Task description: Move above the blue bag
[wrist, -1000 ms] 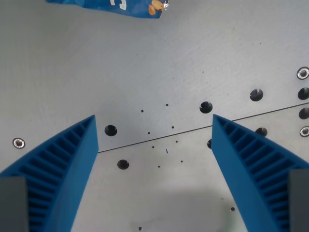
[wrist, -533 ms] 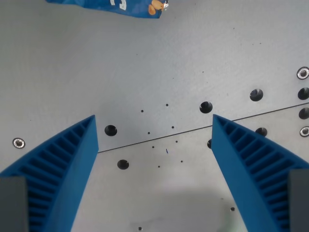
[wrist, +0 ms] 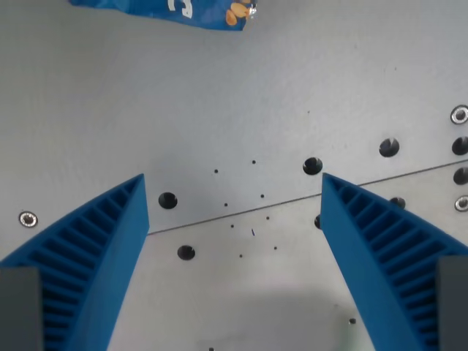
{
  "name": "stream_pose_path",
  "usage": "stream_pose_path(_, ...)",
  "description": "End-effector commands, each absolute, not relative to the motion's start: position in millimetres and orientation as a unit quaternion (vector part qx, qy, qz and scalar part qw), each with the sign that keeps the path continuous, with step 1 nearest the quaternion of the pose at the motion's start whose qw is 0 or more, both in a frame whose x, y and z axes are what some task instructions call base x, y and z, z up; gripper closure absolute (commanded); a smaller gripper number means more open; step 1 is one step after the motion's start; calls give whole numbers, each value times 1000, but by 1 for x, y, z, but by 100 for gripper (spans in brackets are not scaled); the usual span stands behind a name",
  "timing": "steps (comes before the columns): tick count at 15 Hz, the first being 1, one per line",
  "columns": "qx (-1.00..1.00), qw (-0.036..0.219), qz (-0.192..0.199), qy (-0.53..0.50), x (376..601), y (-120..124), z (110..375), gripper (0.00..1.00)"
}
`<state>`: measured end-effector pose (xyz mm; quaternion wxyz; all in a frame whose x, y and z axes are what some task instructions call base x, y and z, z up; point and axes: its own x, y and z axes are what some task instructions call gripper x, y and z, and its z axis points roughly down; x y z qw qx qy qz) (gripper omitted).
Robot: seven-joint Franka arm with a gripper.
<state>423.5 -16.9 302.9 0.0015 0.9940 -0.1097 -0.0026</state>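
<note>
The blue bag lies at the top edge of the wrist view, left of centre; only its lower strip shows, with white print and an orange picture near its right corner. My gripper stands open over the bare grey table, well below the bag in the picture. Its two blue ribbed fingers rise from the bottom corners with nothing between them.
The grey metal table has a thin seam running across the middle, several dark holes and a few silver screw heads along the wrist view's right and one at the left.
The table marks have slid slightly down in the picture and the bag's strip looks a little deeper, so the camera has shifted a little. The fingers stay equally spread.
</note>
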Motion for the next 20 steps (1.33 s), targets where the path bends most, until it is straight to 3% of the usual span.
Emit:
stream_pose_path(1, 996, 3, -5, -85, 437, -17, 299, 0)
stream_pose_path(20, 1000, 13, 3, -11, 520, -15, 247, 0)
